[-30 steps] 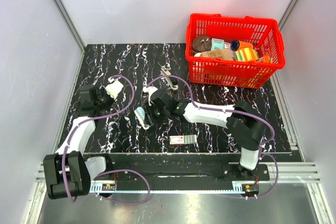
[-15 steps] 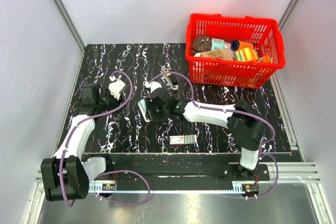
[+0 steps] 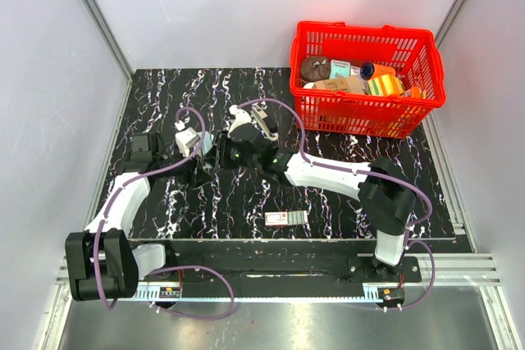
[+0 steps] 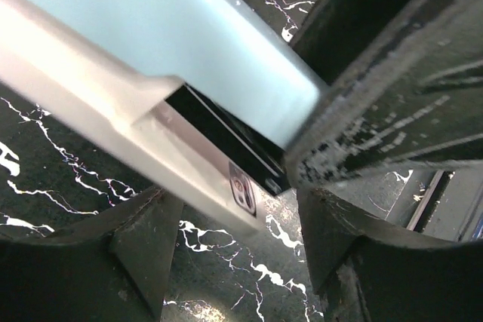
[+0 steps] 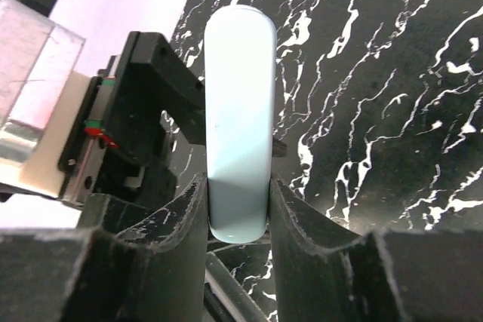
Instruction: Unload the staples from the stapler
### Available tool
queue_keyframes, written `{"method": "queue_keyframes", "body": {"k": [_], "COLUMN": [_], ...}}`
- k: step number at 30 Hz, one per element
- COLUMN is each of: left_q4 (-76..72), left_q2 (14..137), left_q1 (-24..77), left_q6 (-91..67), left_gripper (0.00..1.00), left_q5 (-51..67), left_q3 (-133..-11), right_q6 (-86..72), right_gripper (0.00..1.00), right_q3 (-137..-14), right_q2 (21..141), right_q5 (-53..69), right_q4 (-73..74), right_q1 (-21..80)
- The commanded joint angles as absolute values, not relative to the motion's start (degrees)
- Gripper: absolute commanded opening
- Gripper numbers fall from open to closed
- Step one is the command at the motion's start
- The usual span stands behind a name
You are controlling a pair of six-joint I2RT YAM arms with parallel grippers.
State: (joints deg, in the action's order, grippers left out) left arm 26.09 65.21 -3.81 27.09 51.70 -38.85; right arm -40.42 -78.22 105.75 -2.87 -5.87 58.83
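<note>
Right pincer (image 5: 238,190) clamped on pale-blue stapler (image 5: 240,96), left pincer (image 4: 226,194) apart around it — another item (image 3: 264,120) near red basket (image 3: 361,118).

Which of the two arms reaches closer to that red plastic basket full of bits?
Right. Its end effector, gripping a pale blue-and-white object mid-table, is left of the red plastic basket; the left end effector is farther left, open around that object.
</note>
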Motion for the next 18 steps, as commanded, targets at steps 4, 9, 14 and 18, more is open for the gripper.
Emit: {"method": "queue_keyframes", "body": {"k": [4, 9, 14, 18], "left_q4": [21.53, 21.79, 23.38, 23.29], "left_q2": [65.83, 65.92, 65.13, 64.07], "left_q1": [-4.66, -6.50, -7.03, -7.03], "left_q6": [28.56, 29.88, 32.34, 33.39], "left_gripper": [0.52, 0.35, 0.23, 0.15], "left_q5": [53.62, 53.96, 53.61, 53.26], "left_q3": [-39.46, -39.99, -40.25, -40.25], "right_q6": [-45.09, -45.18, -44.83, -44.47], "right_gripper": [0.00, 0.00, 0.00, 0.00], "right_q3": [-78.05, -76.12, -75.06, -75.50], "right_q2": [104.59, 103.80, 103.45, 103.89], "right_q5": [1.48, 2.99, 3.78, 4.92], "right_q4": [-11.51, -11.16, -10.11, -8.88], "right_q1": [58.89, 58.89, 58.89, 58.80]}}
